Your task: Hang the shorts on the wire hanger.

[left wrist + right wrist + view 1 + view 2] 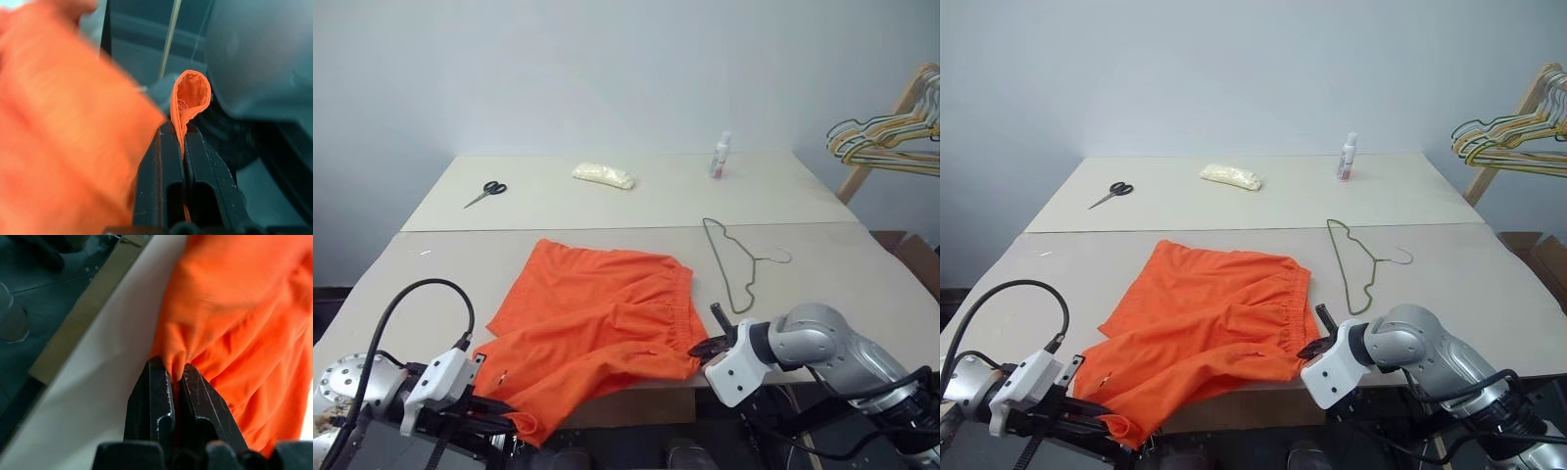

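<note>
Head view: on the beige table (607, 201), the shorts (597, 318) drape over the near edge, the wire hanger (736, 264) just beside. Wrist views: left gripper (183, 147) and right gripper (176, 377) each pinch fabric; lift evenly, keeping it taut.

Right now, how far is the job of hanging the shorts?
Done: both grippers are shut on the shorts, the left gripper on a hem at the table's near edge, the right gripper on a fold. In hand: holding them. Left: the hanger lies untouched on the table beside them; the shorts must still go on it.
</note>
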